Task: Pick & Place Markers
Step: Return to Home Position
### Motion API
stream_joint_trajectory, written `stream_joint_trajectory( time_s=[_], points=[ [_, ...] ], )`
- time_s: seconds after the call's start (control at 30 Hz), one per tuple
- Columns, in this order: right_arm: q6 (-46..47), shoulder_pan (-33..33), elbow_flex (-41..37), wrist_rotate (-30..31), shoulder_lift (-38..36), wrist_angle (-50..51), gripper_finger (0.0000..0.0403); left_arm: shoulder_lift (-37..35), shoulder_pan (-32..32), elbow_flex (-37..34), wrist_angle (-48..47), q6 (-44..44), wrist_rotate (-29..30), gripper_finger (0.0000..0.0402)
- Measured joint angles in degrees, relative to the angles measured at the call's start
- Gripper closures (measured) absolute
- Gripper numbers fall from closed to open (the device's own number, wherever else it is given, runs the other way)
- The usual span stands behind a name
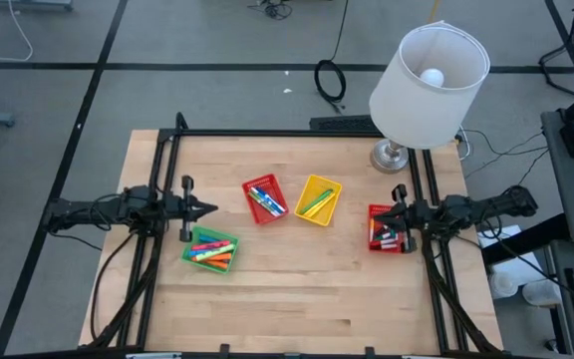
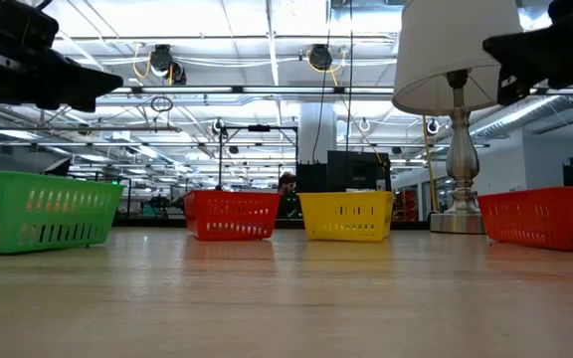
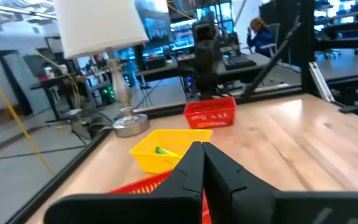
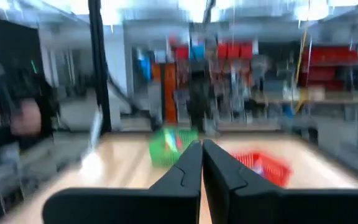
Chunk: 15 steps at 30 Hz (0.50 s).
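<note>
Markers lie inside four mesh baskets on the wooden table: a green basket (image 1: 211, 249) at the left, a red basket (image 1: 265, 198) and a yellow basket (image 1: 318, 199) in the middle, and another red basket (image 1: 387, 229) at the right. My left gripper (image 1: 212, 209) hangs shut above the table's left side, pointing level toward the middle baskets. My right gripper (image 1: 380, 212) hangs shut over the right red basket, pointing toward the table's left. Neither holds anything. The shut fingertips also show in the wrist views, left gripper (image 3: 202, 147), right gripper (image 4: 201, 144).
A table lamp with a white shade (image 1: 429, 72) and metal foot (image 1: 391, 156) stands at the far right corner. A black frame (image 1: 297, 131) runs along the table's far edge and sides. Bare wood (image 1: 307, 299) spans the near half.
</note>
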<state>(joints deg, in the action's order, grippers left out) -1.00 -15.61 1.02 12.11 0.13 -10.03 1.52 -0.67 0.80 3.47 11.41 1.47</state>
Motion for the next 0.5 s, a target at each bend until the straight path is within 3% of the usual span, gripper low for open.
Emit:
stream_joint_trajectory(
  time_s=[0.17, 0.5],
  points=[
    [1.4, 2.0, 0.1, -0.4, 0.1, 2.4, 0.0403, 0.0, 0.0, 0.0, -0.6, 0.7, -3.0, 0.0401],
    [0.3, 4.3, -0.1, -3.4, 0.1, 1.0, 0.0403, 0.2, 0.0, 0.1, -2.7, 0.1, -1.9, 0.0401]
  ],
)
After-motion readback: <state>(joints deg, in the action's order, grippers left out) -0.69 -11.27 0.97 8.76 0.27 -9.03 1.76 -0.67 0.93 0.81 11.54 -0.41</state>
